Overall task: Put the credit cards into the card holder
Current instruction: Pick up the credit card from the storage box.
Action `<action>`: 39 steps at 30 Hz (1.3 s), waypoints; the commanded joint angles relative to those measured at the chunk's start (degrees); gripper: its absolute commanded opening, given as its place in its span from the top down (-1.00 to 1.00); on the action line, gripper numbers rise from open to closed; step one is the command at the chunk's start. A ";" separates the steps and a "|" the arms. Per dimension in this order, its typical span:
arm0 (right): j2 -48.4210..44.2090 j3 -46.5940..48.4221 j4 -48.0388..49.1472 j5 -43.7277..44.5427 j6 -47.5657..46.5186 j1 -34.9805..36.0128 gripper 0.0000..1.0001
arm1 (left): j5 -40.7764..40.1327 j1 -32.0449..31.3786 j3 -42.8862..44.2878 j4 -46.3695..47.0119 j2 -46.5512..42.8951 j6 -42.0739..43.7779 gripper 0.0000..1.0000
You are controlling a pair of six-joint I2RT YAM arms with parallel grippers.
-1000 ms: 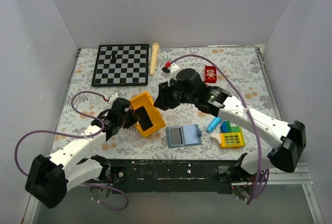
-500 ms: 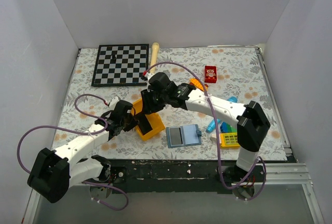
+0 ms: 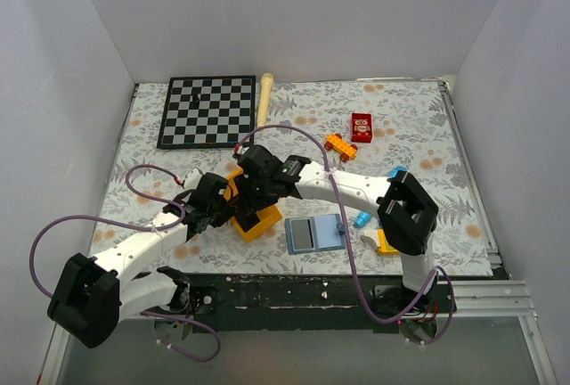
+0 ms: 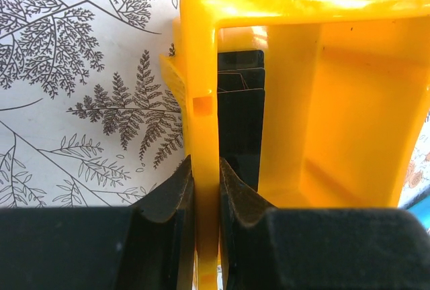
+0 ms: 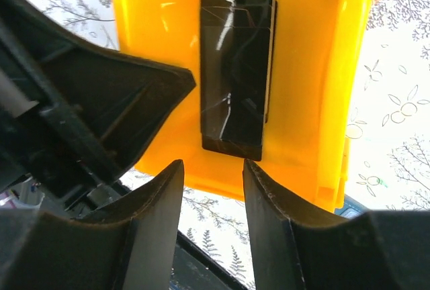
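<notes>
Two black credit cards (image 5: 235, 68) lie stacked inside a yellow bin (image 5: 302, 102); the left wrist view shows their flat faces beside the bin's wall. My left gripper (image 4: 205, 169) is shut on that yellow wall (image 4: 201, 68), at the bin's left side (image 3: 223, 211). My right gripper (image 5: 211, 169) hangs open just short of the cards' near end, touching nothing. From above, the right gripper (image 3: 252, 191) covers part of the bin (image 3: 260, 223) and hides part of the cards. The slate-blue card holder (image 3: 316, 233) lies open on the table, right of the bin.
A chessboard (image 3: 207, 110) and a wooden stick (image 3: 264, 98) lie at the back left. A red box (image 3: 361, 126) and an orange toy (image 3: 339, 145) sit at the back right. A blue tube (image 3: 363, 218) lies by the right arm's elbow.
My right arm has swung left and down, bringing its gripper from the table's middle to over the yellow bin. The left gripper has kept its hold on the bin wall.
</notes>
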 commanded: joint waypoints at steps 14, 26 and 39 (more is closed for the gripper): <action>3.18 -7.71 8.84 5.56 2.63 0.80 0.08 | -1.49 -0.24 3.29 -1.44 0.27 -2.22 1.00; 7.23 -6.14 7.26 12.77 -1.41 1.41 0.08 | -0.70 -0.24 5.58 -2.41 2.12 -1.96 1.00; 6.62 -7.98 12.62 3.82 -1.33 1.41 0.28 | -0.70 -0.33 6.46 -2.76 3.35 -1.78 1.00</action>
